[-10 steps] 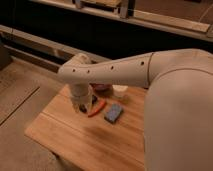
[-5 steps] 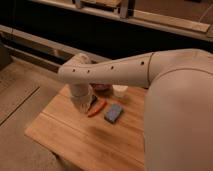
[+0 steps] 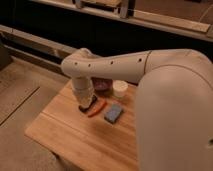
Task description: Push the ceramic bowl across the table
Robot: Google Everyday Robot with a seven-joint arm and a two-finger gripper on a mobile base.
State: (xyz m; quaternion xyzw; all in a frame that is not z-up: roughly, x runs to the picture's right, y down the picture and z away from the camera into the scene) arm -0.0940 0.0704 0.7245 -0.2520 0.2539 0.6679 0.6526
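The ceramic bowl (image 3: 102, 86) is small, round and dark reddish-brown. It sits near the far edge of the wooden table (image 3: 65, 132), partly hidden behind my arm's wrist. My gripper (image 3: 86, 103) hangs down from the white arm (image 3: 110, 65) and is well above the tabletop, just in front and to the left of the bowl. I cannot tell whether it touches the bowl.
A white cup (image 3: 120, 88) stands right beside the bowl. An orange stick-like item (image 3: 97, 108) lies just right of the gripper, and a blue sponge (image 3: 113, 112) lies beyond it. My arm's large white body (image 3: 175, 120) covers the table's right side. Dark shelving runs behind.
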